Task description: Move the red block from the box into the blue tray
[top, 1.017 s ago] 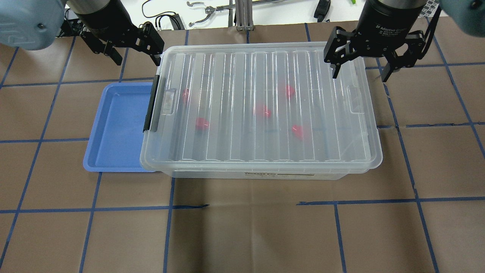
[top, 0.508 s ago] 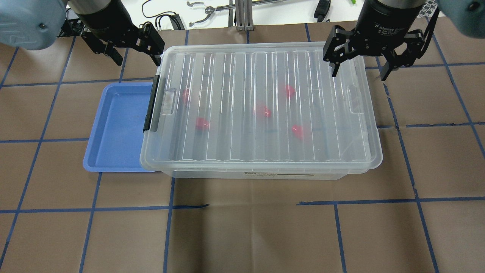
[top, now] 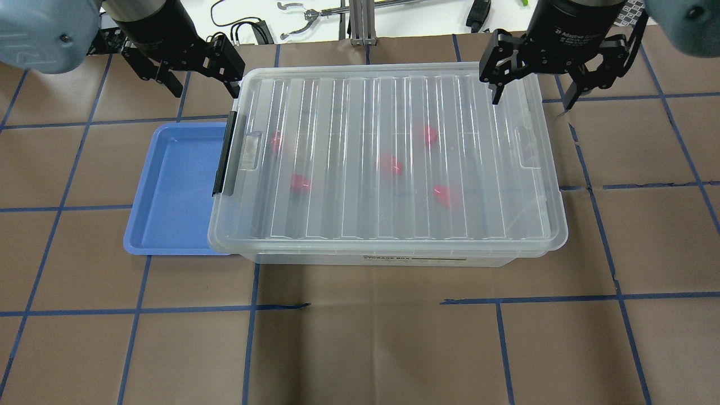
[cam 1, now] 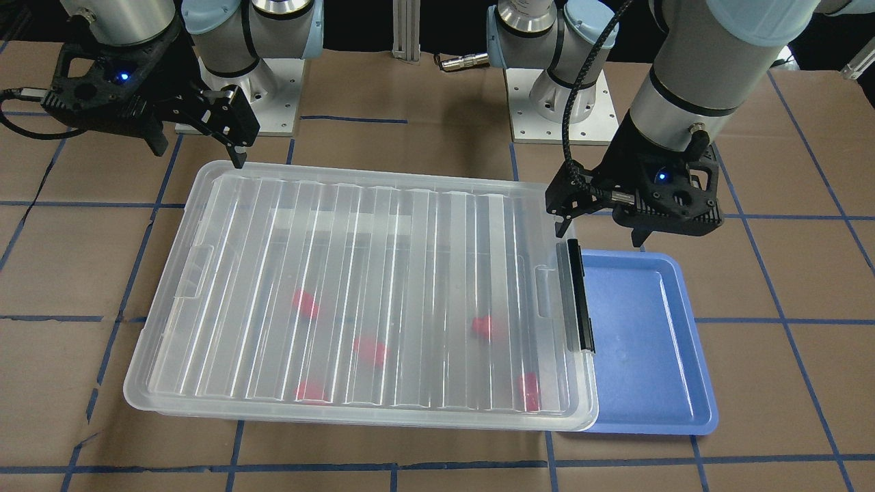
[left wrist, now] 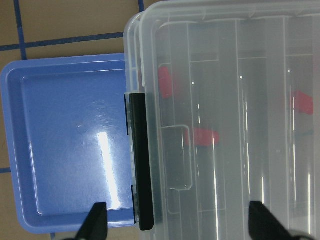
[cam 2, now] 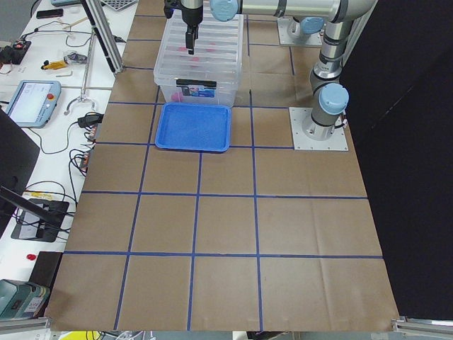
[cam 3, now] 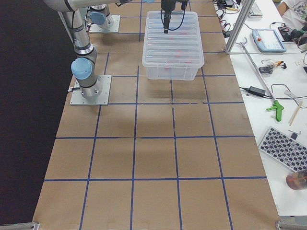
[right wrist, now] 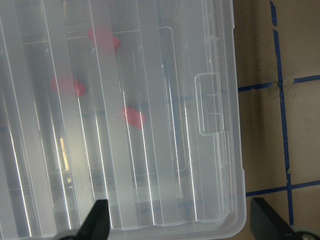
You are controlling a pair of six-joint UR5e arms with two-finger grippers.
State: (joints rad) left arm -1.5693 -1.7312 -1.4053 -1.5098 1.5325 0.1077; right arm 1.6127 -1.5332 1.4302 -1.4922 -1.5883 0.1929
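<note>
box [top: 388, 169] seen lidded, red blocks [top: 390, 164] inside
left gripper [top: 202, 84] and right gripper [top: 531, 101] are held open, empty, over two of its corners

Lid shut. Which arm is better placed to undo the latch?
Probably left: the left gripper hangs open by the box's short end with the black latch bar, beside the blue tray; the right gripper is open at the opposite end.

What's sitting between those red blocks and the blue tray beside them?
The short end of the box, with its lid on and the black latch bar, separates the red blocks from the blue tray. The overhead view shows it plainly.
</note>
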